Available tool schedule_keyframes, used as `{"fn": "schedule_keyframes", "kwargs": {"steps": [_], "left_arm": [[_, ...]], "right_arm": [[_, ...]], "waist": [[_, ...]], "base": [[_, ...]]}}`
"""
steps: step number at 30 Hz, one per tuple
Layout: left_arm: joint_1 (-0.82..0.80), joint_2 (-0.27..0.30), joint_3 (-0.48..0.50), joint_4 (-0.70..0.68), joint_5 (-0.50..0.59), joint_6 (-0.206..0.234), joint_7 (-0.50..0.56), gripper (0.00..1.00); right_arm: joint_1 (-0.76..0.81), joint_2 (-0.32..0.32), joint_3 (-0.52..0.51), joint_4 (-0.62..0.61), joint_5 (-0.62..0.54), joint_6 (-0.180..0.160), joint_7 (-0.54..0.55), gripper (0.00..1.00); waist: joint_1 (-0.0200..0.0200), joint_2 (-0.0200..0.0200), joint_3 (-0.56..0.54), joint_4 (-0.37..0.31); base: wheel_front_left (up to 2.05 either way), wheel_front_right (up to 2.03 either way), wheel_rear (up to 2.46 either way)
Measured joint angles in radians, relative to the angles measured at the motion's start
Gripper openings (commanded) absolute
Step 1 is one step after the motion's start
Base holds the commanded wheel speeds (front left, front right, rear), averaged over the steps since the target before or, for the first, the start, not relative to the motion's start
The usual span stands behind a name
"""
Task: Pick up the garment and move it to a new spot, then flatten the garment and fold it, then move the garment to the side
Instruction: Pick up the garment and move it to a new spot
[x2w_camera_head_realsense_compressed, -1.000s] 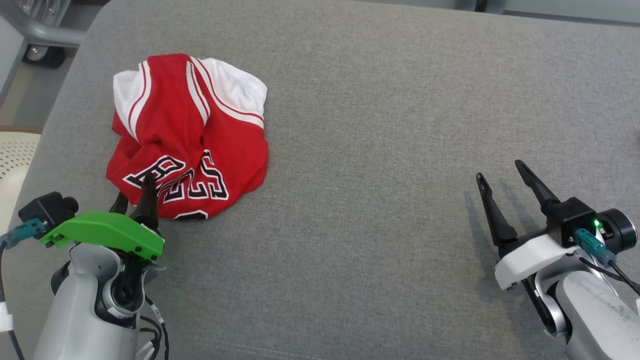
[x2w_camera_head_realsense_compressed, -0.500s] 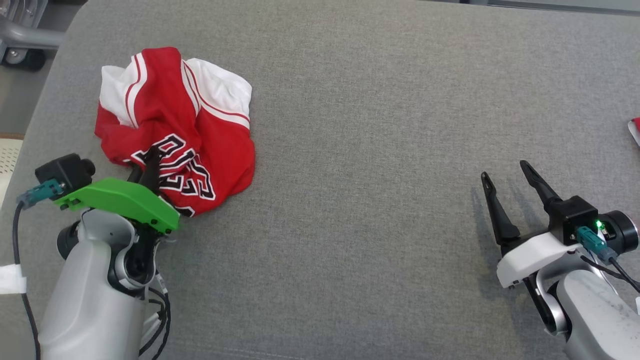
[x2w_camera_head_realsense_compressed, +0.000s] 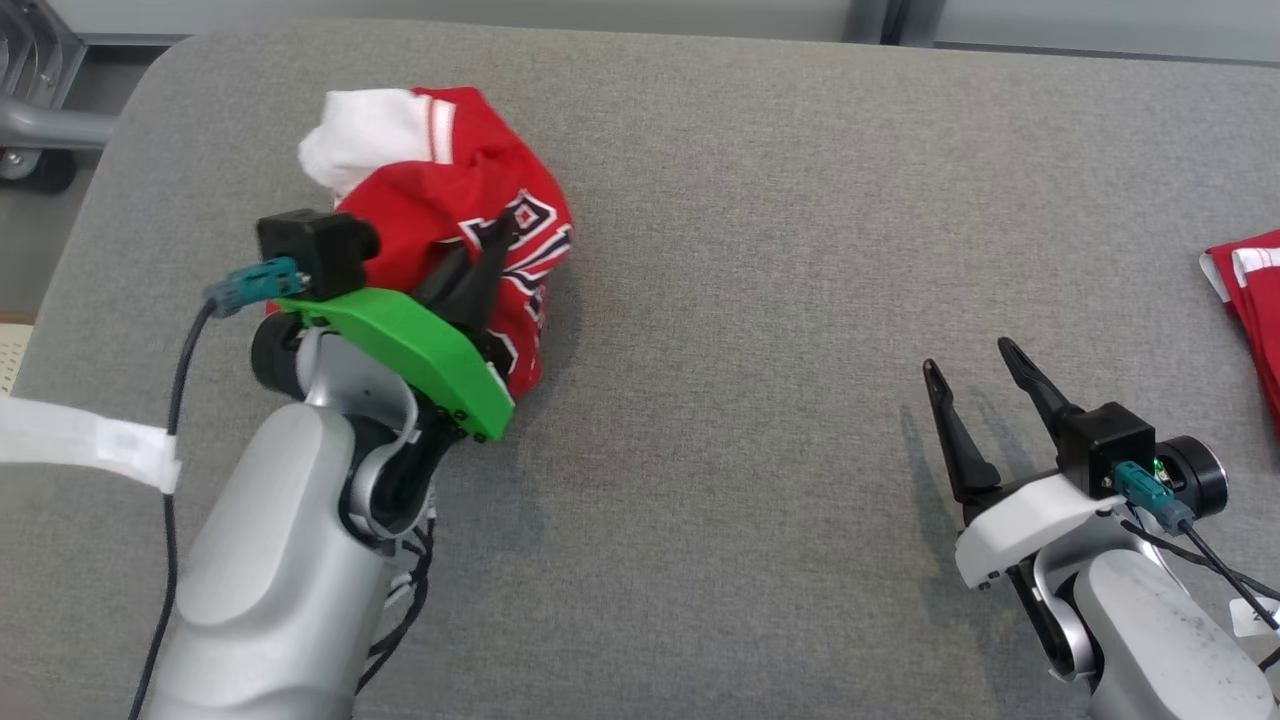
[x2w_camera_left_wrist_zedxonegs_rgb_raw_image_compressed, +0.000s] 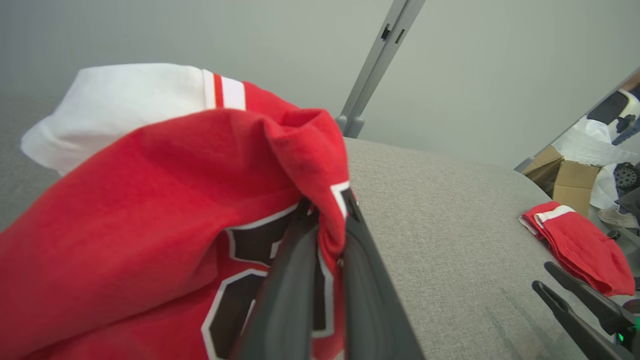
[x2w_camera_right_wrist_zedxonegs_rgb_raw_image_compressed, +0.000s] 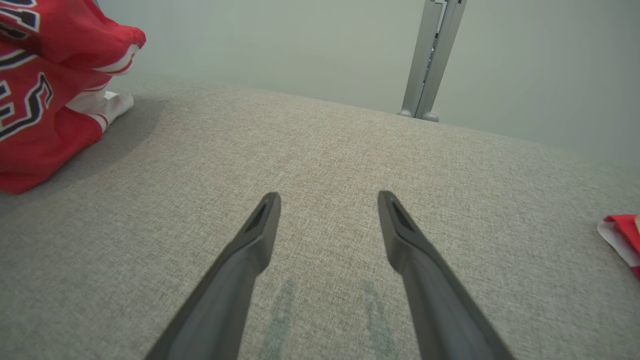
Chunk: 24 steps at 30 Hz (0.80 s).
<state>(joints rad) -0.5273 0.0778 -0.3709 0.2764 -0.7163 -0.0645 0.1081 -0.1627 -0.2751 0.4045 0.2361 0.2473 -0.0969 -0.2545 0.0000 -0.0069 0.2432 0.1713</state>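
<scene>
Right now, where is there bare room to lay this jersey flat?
Widest bare stretch of cushion: the middle, between the jersey in the left end effector and the open right end effector. Crowded: the far right edge, where a folded red garment lies.

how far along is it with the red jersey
Done: the left gripper is shut on a fold of the red jersey, bunched up. In hand: carrying it to a new spot on the grey surface. Left: flattening, folding, moving it aside; the right gripper is open and holds nothing.
</scene>
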Motion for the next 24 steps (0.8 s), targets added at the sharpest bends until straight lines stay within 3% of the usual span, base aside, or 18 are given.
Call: {"fn": "schedule_keyframes", "kwargs": {"steps": [3,12,24], "left_arm": [[-0.021,-0.02,-0.07,-0.047,0.001,-0.025,0.034,0.0],[-0.079,-0.036,-0.207,-0.205,-0.01,-0.041,0.093,0.0],[-0.076,-0.037,-0.313,-0.417,-0.205,-0.035,0.183,0.0]], "right_arm": [[0.0,0.008,-0.001,0.008,0.001,0.0,0.0,1.0],[0.0,0.058,-0.006,0.03,0.008,0.007,0.0,1.0],[0.027,0.092,-0.019,0.052,0.009,0.007,0.0,1.0]], "waist": [[0.0,0.0,-0.01,-0.015],[0.0,0.0,-0.042,-0.077],[0.0,0.0001,-0.085,-0.197]], "base": [[0.0,0.0,0.0],[0.0,0.0,0.0],[0.0,0.0,0.0]]}}
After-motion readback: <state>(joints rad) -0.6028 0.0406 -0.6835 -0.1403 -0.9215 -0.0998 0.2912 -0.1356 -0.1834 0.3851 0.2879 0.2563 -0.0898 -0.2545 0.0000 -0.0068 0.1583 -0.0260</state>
